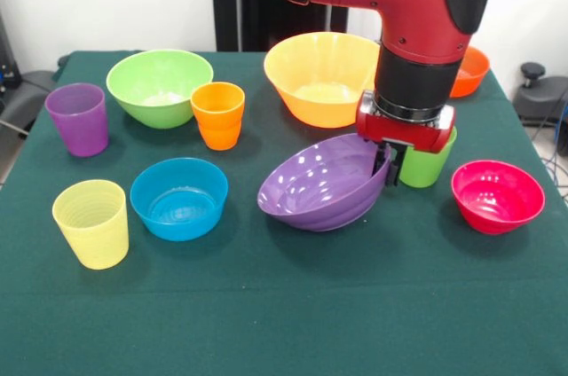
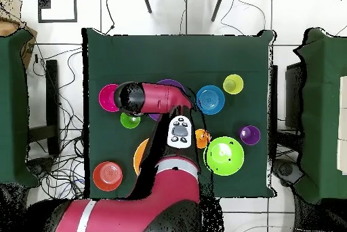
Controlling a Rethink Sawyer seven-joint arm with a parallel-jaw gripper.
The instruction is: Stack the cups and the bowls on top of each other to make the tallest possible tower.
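Ten glossy plastic pieces are sitting spread over the desk (image 1: 266, 323), which is wearing a dark green cloth; none is stacked yet. The jaws (image 1: 389, 166) are pinching the rim of the purple bowl (image 1: 321, 183), one finger inside and one outside, and the ribbed bowl is tilting with its gripped edge raised and its opposite side hanging lower. Just behind the jaws the green cup (image 1: 429, 163) is standing upright, partly hidden by the wrist. Beyond the jaws the big orange-yellow bowl (image 1: 319, 74) is sitting open side up, and the orange-red bowl (image 1: 470, 70) is peeking out past the arm. Beside the jaws, away from the purple bowl, the pink-red bowl (image 1: 497, 196) is resting. Across the purple bowl from the jaws are lying the blue bowl (image 1: 179, 197), ridged yellow cup (image 1: 90, 222), orange cup (image 1: 218, 114), light green bowl (image 1: 160, 85) and tapered purple cup (image 1: 77, 118).
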